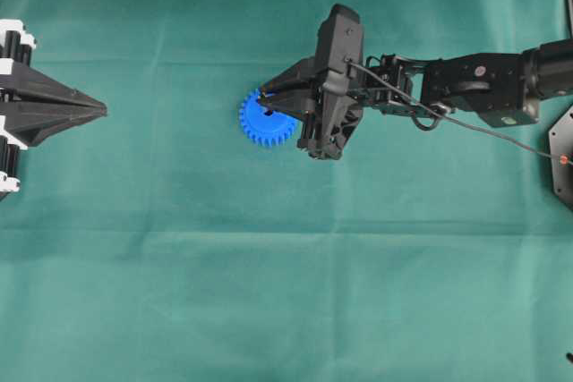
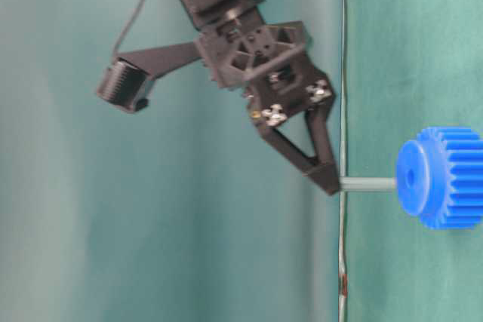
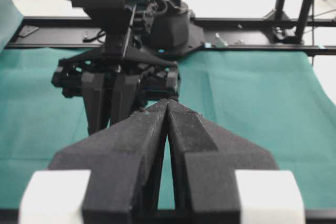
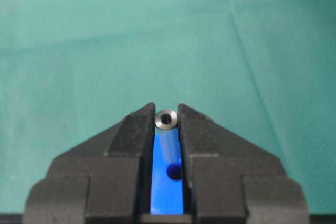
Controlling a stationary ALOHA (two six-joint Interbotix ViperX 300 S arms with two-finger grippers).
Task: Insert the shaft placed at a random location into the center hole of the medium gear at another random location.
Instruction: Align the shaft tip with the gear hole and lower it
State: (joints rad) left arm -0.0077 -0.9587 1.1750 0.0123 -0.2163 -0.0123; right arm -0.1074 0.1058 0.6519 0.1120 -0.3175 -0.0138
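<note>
At frame centre, the right gripper (image 1: 265, 100) pinched the shaft (image 2: 367, 183) against the gear (image 1: 267, 120); left gripper (image 1: 100, 110) sat closed at left edge, open cloth (image 1: 269, 292) around.

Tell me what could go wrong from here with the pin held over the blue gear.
1. The right gripper holds the shaft only by its top end, so it may tilt or slip.
2. In the right wrist view the center hole looks slightly off from the shaft's line; it could catch the hub rim.
3. The medium gear lies loose on the green cloth; a sideways push may slide it.
</note>
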